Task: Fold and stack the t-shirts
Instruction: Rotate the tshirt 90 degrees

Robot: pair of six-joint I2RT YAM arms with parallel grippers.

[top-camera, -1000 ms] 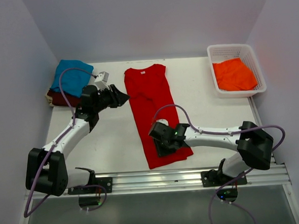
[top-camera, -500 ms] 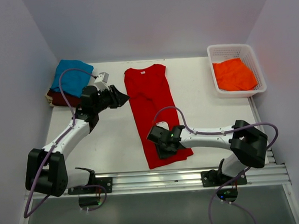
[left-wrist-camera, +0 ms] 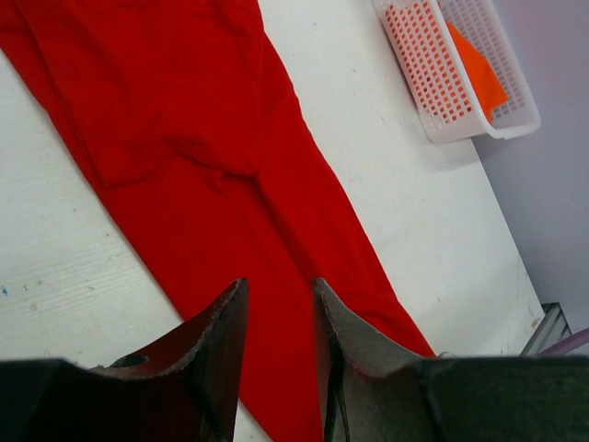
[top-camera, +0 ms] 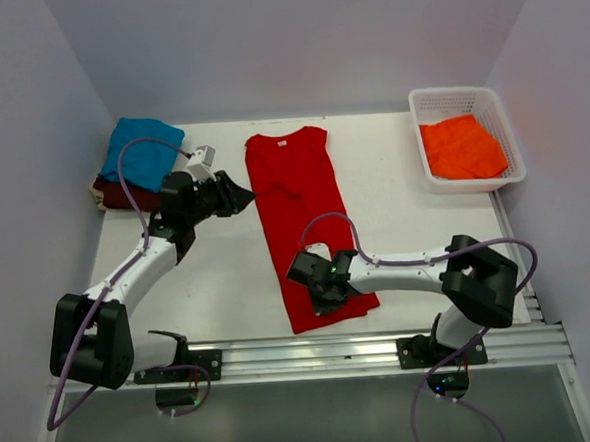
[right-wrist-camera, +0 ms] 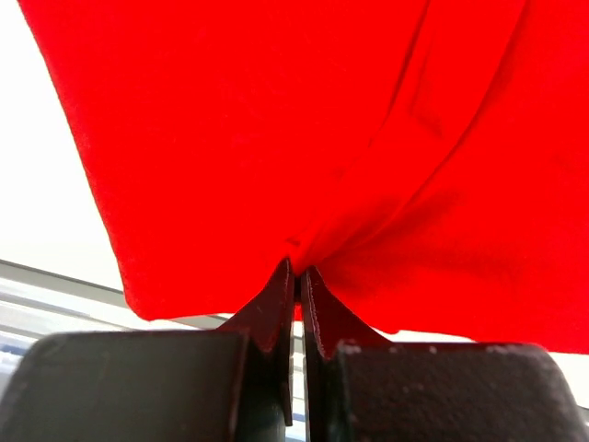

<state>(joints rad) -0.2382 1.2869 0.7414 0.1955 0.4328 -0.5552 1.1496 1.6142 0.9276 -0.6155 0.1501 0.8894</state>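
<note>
A bright red t-shirt lies as a long strip down the middle of the table, collar at the far end. My right gripper is low on its near end, and the right wrist view shows that gripper shut on a pinch of the red cloth just above the hem. At the shirt's upper left edge my left gripper hovers open. In the left wrist view it has nothing between its fingers, with the red shirt below. A teal t-shirt rests on a maroon one at the far left. The orange t-shirt is in the basket.
The white lattice basket stands at the far right corner, also in the left wrist view as the basket with orange cloth. A metal rail runs along the near table edge. White walls enclose three sides.
The right gripper has closed on the red shirt's near end, and that arm slid a little to the left. The left gripper has hardly moved.
</note>
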